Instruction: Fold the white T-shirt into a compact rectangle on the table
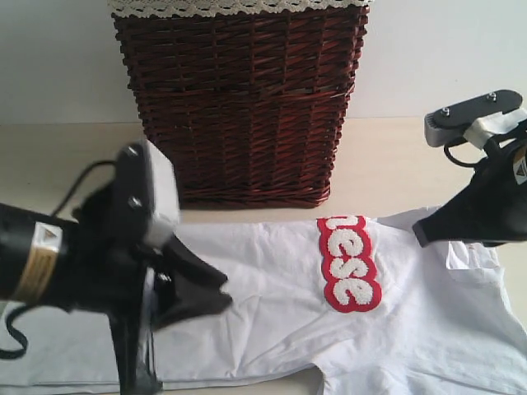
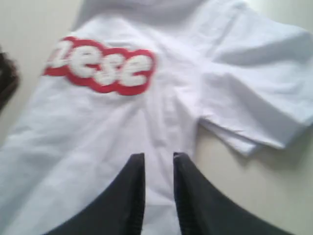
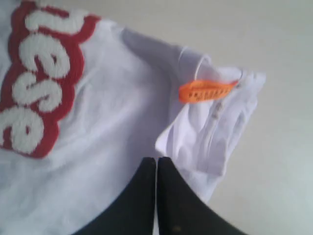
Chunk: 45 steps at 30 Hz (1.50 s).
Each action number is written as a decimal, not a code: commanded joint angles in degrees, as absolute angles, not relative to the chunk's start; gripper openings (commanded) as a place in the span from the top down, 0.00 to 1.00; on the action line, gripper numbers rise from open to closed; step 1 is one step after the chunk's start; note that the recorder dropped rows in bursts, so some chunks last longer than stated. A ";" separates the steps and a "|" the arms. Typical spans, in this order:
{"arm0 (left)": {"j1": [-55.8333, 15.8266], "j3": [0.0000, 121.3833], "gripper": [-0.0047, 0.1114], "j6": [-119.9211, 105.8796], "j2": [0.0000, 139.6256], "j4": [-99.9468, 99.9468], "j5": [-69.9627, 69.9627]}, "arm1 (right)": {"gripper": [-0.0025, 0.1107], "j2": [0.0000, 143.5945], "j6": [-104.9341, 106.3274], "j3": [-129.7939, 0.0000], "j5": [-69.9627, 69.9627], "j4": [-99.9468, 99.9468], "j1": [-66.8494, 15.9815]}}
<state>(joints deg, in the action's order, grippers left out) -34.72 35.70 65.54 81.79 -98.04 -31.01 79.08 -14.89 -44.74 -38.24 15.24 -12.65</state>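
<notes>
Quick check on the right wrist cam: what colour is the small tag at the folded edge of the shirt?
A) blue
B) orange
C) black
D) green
B: the tag stitched into the folded edge of the white T-shirt is bright orange against the white fabric.

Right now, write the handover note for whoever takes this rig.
Left gripper: jaws slightly apart over the white T-shirt; no grip visible.
Right gripper: shut, nothing seen in it, near the orange tag at the collar.
Shirt: on the table, in front of the wicker basket.
Done: one fold hides part of the red lettering.
Left: a sleeve sticks out; fold to a compact rectangle.
</notes>
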 commanded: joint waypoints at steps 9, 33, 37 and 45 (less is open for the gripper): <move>-59.39 38.89 0.50 67.58 93.74 -99.95 -20.65 | 0.98 78.75 -10.12 -42.57 -41.54 7.45 -12.34; -68.03 48.65 0.40 63.40 109.68 -99.95 -11.00 | 0.98 78.75 -10.12 -42.19 -41.55 7.45 -12.34; -68.03 50.25 0.40 63.40 111.83 -99.95 -9.58 | 0.98 78.75 -10.12 -42.19 -41.55 7.33 -12.34; -68.03 53.02 0.72 63.40 114.48 -99.95 -9.17 | 0.98 78.75 -10.12 -42.19 -41.55 7.33 -12.34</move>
<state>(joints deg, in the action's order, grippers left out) -67.62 52.94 63.59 112.86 -99.34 -11.13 78.99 -10.52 -42.49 -42.10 7.28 -12.65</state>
